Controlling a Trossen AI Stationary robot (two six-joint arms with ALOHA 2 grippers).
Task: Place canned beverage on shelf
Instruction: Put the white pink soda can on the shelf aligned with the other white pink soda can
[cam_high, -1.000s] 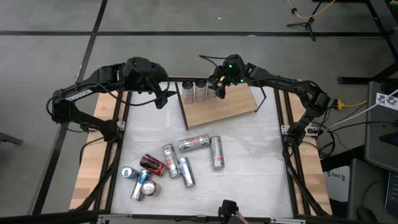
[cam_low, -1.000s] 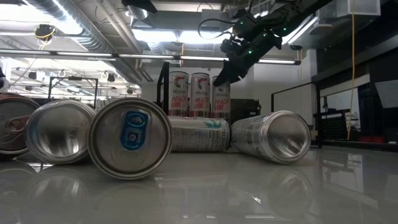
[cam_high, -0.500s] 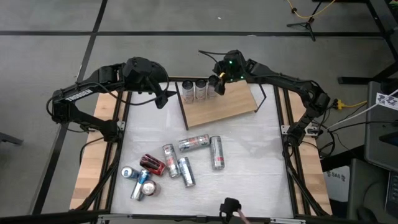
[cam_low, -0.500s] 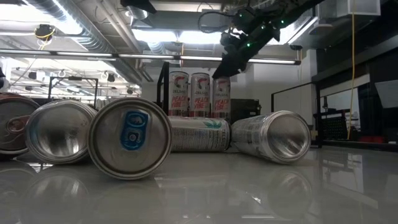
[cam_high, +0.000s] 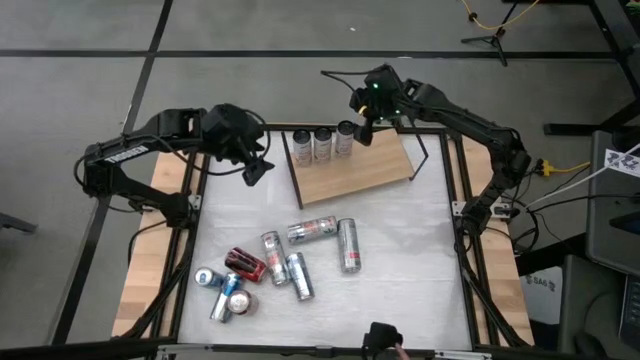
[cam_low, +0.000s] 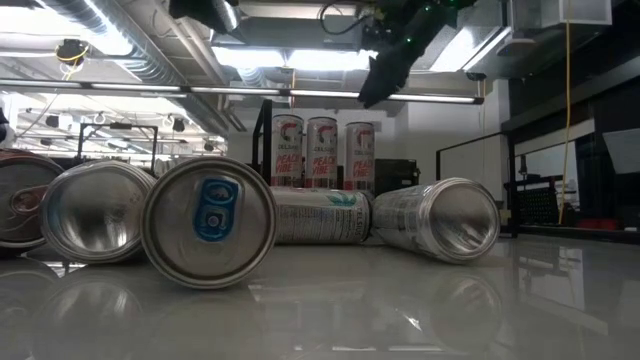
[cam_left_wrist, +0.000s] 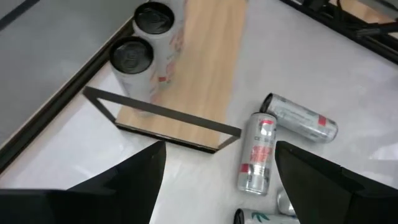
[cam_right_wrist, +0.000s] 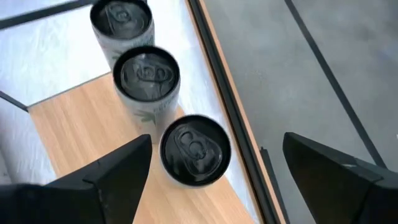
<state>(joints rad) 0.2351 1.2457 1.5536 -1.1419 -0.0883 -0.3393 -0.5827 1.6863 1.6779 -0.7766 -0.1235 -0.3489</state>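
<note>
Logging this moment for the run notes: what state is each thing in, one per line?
shelf: flat on the table, three cans on its far edge
three cans: upright in a row, none gripped
loose cans: mostly lying on their sides on the table
right gripper: open, empty, above the row's end can
left gripper: open, empty, beside the shelf

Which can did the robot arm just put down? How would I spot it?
Find the wooden shelf at the table's far end, where three cans stand upright in a row. It is the end can, directly below the open right gripper, farthest from the left arm.
</note>
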